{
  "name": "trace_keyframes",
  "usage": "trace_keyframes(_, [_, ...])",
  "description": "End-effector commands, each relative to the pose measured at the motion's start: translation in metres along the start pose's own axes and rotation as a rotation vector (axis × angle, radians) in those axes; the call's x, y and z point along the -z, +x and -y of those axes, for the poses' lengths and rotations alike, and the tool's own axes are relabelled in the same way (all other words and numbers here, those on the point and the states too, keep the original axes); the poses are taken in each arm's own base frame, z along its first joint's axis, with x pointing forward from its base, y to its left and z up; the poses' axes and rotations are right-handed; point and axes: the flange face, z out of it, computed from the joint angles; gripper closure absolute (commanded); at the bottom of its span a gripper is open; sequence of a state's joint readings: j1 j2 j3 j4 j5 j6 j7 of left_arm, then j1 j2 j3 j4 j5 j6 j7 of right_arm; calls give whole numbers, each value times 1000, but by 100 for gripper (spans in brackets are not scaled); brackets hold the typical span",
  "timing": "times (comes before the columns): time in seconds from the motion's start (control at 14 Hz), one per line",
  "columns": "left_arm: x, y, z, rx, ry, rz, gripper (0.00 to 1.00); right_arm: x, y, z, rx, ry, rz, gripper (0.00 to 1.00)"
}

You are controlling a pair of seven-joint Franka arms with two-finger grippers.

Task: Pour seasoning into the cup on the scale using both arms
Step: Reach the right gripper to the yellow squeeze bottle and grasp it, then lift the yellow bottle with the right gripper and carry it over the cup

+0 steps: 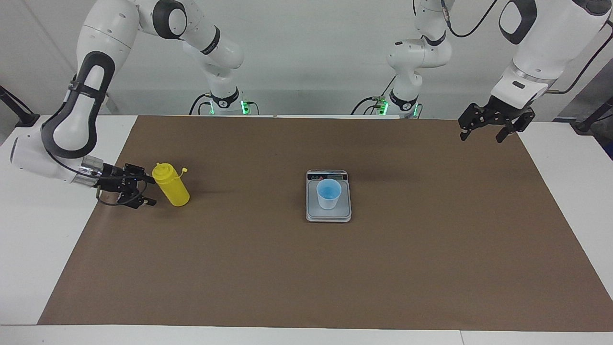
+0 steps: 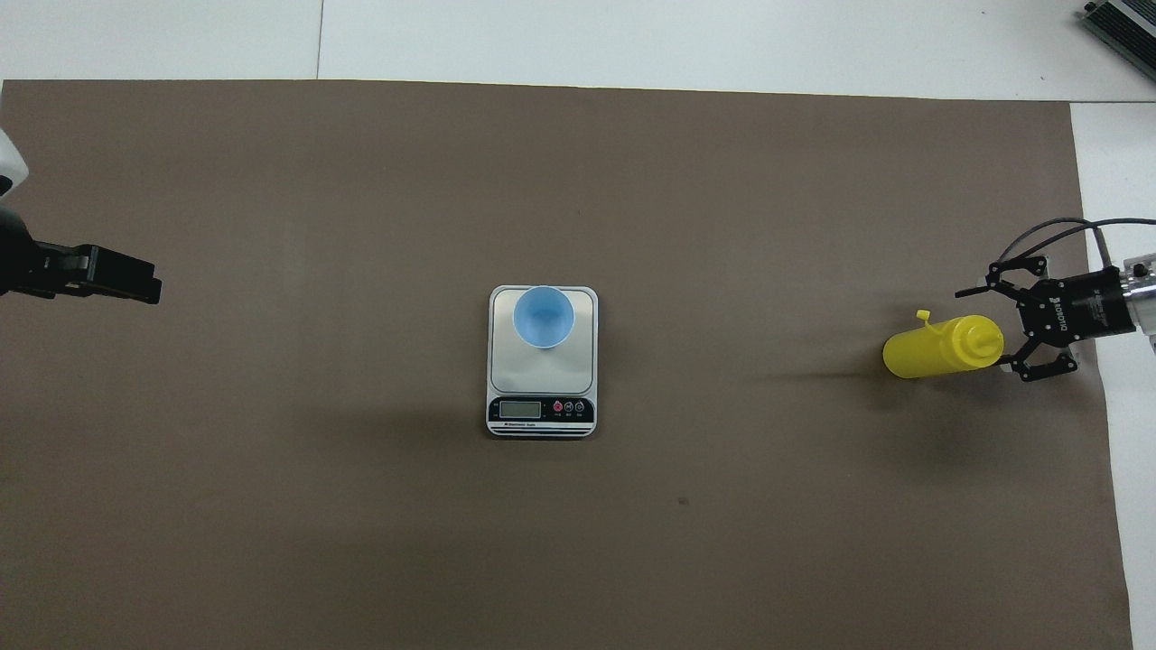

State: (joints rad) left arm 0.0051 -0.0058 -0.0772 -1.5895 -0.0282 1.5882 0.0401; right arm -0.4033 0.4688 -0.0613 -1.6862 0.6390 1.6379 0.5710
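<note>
The seasoning, a yellow squeeze bottle (image 1: pixel 171 188) (image 2: pixel 935 348), stands upright on the brown mat toward the right arm's end of the table. My right gripper (image 1: pixel 152 191) (image 2: pixel 982 328) is low over the mat, right beside the bottle on the side away from the scale. It is open, with its fingertips level with the bottle's upper part and nothing held. The light-blue cup (image 1: pixel 328 192) (image 2: pixel 543 316) stands on the silver-grey scale (image 1: pixel 330 215) (image 2: pixel 542 384) at the middle of the mat. My left gripper (image 1: pixel 482 136) (image 2: pixel 135 280) hangs open and empty over the mat's edge at the left arm's end, waiting.
The brown mat (image 1: pixel 306 278) covers most of the white table (image 1: pixel 43 249). The scale's display strip (image 2: pixel 542 411) faces the robots. A grey device (image 2: pixel 1124 27) lies at the table's corner farthest from the robots, at the right arm's end.
</note>
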Motion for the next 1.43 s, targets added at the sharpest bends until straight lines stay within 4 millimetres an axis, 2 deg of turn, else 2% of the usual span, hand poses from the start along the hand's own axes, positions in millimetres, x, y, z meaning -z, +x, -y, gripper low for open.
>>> trace_keyframes(0.0, [11, -2, 8, -7, 13, 13, 0, -9, -7, -8, -97, 21, 56, 0])
trace_keyframes(0.21, [10, -4, 7, -12, 20, 24, 0, -14, -12, -11, -180, 55, 101, 0])
trace_keyframes(0.43, [10, -3, 8, -11, 22, 27, 0, -33, -14, -23, -262, 37, 123, 0])
trace_keyframes(0.64, [12, 5, 8, -19, 39, 43, 0, -36, -17, -24, -313, 23, 134, 0])
trace_keyframes(0.71, [11, 4, 6, -35, 43, 47, 0, -36, -18, -24, -312, 22, 134, 5])
trace_keyframes(0.79, [12, 4, 9, -63, 43, 44, 0, -36, -18, -24, -299, 20, 139, 30])
trace_keyframes(0.86, [13, 3, 12, -66, 41, 44, 0, -33, -18, -23, -309, 34, 137, 99])
trace_keyframes(1.07, [13, 4, 12, -62, 31, 36, 0, -30, -19, -17, -334, 58, 100, 100])
trace_keyframes(1.14, [13, 4, 11, -56, 30, 34, 0, -25, -28, -12, -327, 64, 90, 100])
trace_keyframes(1.29, [14, 4, 9, -27, 30, 31, 0, -23, -59, 13, -355, 76, 28, 100])
trace_keyframes(1.36, [13, 4, 7, -8, 28, 29, 0, -14, -73, 26, -378, 120, -23, 100])
